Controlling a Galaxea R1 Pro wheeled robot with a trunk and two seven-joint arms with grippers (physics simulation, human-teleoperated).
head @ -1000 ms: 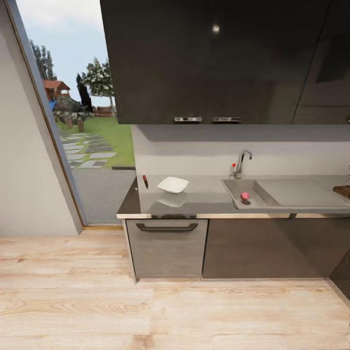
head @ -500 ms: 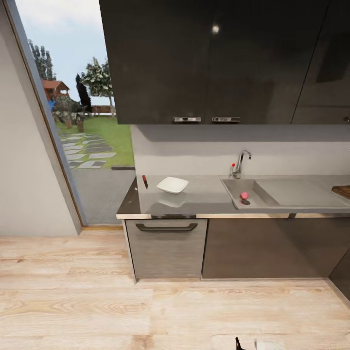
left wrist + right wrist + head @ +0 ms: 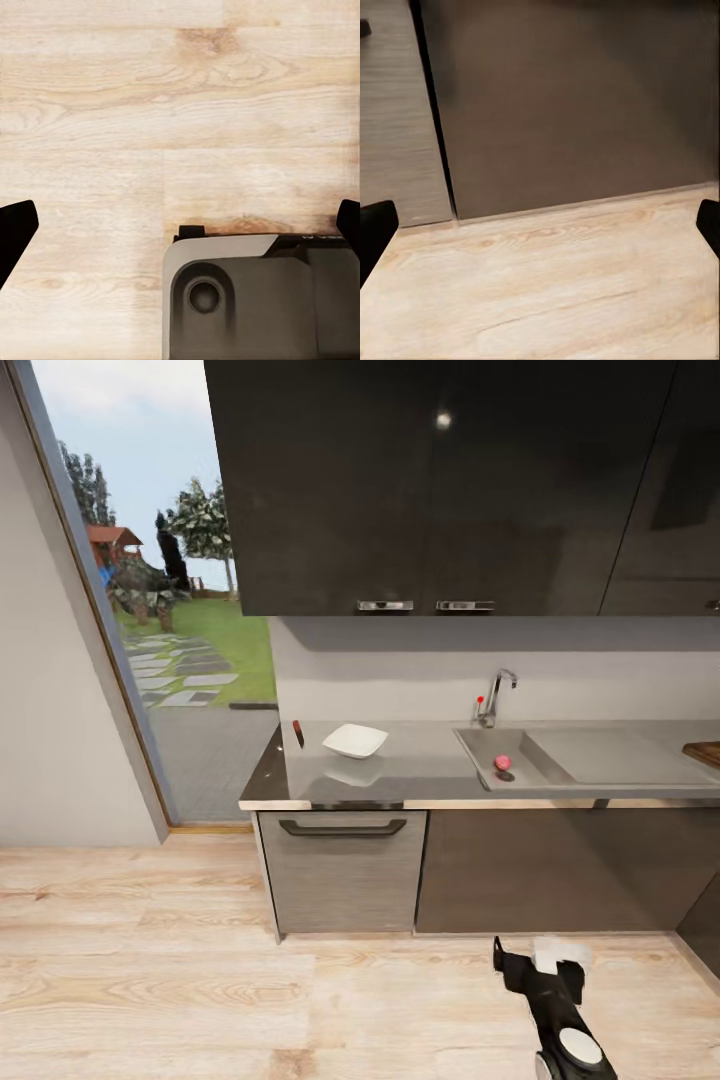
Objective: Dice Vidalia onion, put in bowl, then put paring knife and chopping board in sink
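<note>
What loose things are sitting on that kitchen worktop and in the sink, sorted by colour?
White: 1, the bowl
Reddish: 2, the paring knife and the onion in the sink
Dark brown: 1, the chopping board, cut by the frame edge
Total: 4

The right gripper [image 3: 535, 960] rises into the lower right of the head view, its black arm now reaching up over the wooden floor [image 3: 200, 1000], where half a second ago only a tip showed.
</note>
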